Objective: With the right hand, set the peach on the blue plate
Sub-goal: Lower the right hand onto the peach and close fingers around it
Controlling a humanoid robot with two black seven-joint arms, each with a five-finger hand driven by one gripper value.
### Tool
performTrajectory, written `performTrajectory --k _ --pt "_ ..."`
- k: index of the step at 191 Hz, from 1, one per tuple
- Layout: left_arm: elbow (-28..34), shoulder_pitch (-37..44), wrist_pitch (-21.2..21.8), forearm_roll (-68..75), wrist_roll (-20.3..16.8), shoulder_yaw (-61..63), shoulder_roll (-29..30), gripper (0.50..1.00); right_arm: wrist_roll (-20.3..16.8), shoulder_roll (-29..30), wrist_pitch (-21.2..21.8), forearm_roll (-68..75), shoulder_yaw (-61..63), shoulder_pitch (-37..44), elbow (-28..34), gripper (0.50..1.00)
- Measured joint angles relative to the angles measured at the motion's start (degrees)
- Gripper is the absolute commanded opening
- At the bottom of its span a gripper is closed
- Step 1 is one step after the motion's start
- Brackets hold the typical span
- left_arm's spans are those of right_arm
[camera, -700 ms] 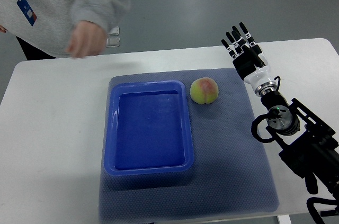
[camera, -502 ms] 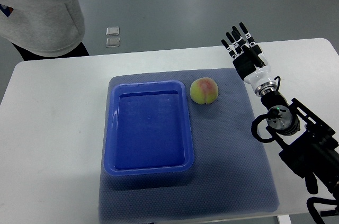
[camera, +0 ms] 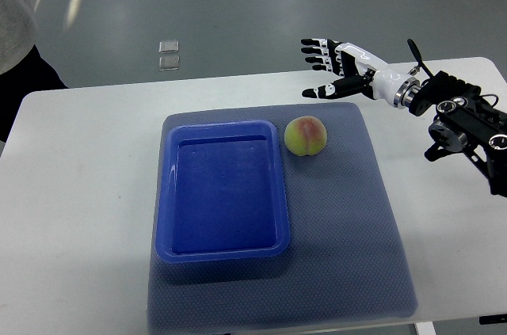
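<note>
You have the peach [camera: 306, 136] sitting on the grey mat [camera: 348, 232], toward the mat's far edge and a little right of its middle. It rests just beside the far right corner of the blue plate [camera: 168, 192], which is really a shallow rectangular tray lying on the left half of the mat with nothing in it. The mat itself covers the middle of the white table [camera: 79, 192].

Your right hand [camera: 337, 66] comes in from the right edge and hangs above the far edge of the table, over the mat's far right corner. Its fingers [camera: 315, 48] are spread apart and stretched out toward the left, holding nothing, with the thumb lowest and pointing left past the far side of the peach. The hand is near the peach but apart from it.

A person's grey sleeve [camera: 14, 14] shows at the far left corner of the picture, beyond the table. Two small clear squares [camera: 168, 55] lie on the floor past the table's far edge.
</note>
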Motion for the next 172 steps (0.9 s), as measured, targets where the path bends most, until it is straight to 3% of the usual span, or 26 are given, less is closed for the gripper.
performTrajectory --k 15,28,53,139,172 --pt "-0.09 -0.06 -0.13 0.06 -0.01 -0.01 0.00 1.000 -1.44 -2.19 0.95 -5.20 -8.00 5.24 0.00 0.934" --pt "-0.11 -0.08 -0.21 0.12 -0.01 0.00 0.00 1.000 -5.01 -2.55 2.26 -6.48 -13.76 9.41 0.00 0.934" --pt "-0.11 -0.08 -0.29 0.15 -0.01 0.01 0.00 1.000 -8.59 -1.58 3.29 -6.69 -17.36 12.04 0.06 0.934" --pt "-0.08 -0.08 -0.46 0.01 -0.01 -0.05 0.00 1.000 -9.14 2.74 2.47 -7.57 -18.49 9.46 0.00 0.930" --pt "-0.08 -0.08 -0.47 0.06 -0.01 0.02 0.00 1.000 -8.87 3.01 1.11 -7.78 -19.75 8.47 -0.02 0.901"
